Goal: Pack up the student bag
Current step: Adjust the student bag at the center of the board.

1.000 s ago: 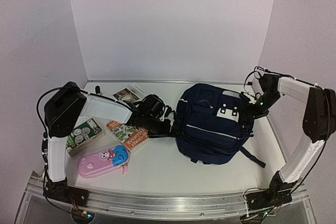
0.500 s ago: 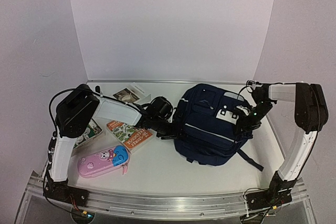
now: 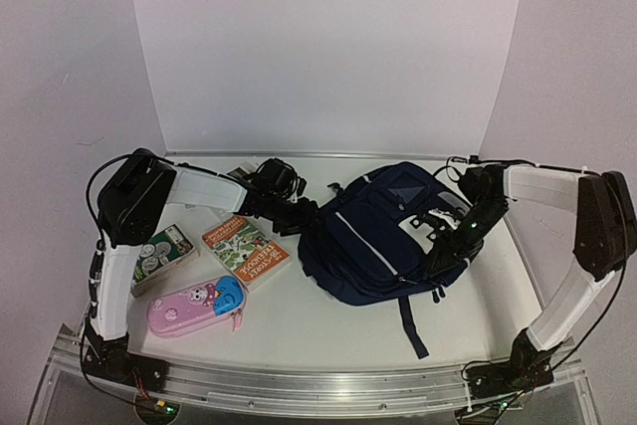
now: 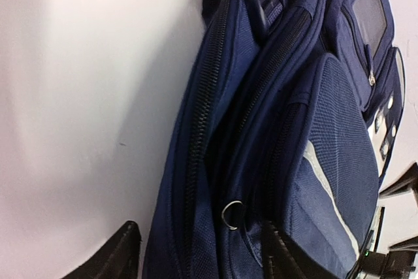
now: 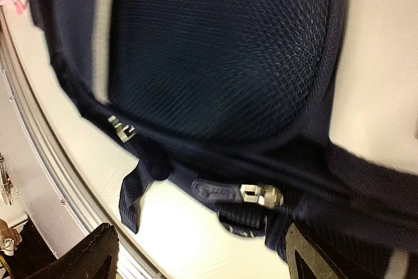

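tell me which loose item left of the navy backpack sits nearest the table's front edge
The pink-and-blue oblong pencil case; the orange book and green box lie farther back.

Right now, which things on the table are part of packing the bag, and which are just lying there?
In the job: backpack, left end effector, right end effector, both at it.
Lying about, untouched: pencil case, orange book, green book.

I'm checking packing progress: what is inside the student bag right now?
Its inside is hidden: no open compartment shows on the student bag. The pencil case, orange book and green-covered item lie outside on the table.
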### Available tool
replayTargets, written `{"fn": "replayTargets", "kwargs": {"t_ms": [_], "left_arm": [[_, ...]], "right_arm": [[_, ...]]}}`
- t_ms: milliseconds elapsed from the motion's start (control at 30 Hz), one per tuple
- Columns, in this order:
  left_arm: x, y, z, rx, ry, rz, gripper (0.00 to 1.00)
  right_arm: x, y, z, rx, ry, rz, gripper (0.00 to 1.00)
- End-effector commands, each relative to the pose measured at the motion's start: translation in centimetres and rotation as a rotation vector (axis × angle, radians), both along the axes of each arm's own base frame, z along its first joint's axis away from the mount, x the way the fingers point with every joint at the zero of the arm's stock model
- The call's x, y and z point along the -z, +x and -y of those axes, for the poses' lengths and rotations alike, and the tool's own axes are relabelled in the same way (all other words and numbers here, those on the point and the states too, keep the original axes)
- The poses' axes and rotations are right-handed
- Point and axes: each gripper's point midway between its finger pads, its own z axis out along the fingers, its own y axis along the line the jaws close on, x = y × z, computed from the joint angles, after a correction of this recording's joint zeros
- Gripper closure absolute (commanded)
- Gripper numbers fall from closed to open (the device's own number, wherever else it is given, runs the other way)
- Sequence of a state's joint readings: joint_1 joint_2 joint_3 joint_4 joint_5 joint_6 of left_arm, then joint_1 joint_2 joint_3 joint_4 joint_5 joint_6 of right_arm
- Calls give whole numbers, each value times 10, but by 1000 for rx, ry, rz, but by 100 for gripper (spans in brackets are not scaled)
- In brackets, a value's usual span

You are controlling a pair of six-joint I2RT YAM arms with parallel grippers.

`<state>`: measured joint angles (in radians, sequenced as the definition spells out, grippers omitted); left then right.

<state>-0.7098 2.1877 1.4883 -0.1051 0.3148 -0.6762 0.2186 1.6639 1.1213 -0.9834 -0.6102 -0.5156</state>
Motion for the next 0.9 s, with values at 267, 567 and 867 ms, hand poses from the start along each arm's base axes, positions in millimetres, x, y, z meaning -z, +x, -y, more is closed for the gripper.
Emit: {"fn": "replayTargets", "kwargs": {"t_ms": [267, 567, 867], "left_arm": [[-47, -39, 8, 82, -65, 53, 15], [-32, -62, 9, 105, -51, -2, 7], [-4, -69, 22, 133, -27, -45, 23]], "right_arm": [[-14, 18, 27, 39, -84, 117, 21], [7, 29, 23, 29, -84, 73, 25], [31, 36, 25, 101, -112, 35, 24]]}}
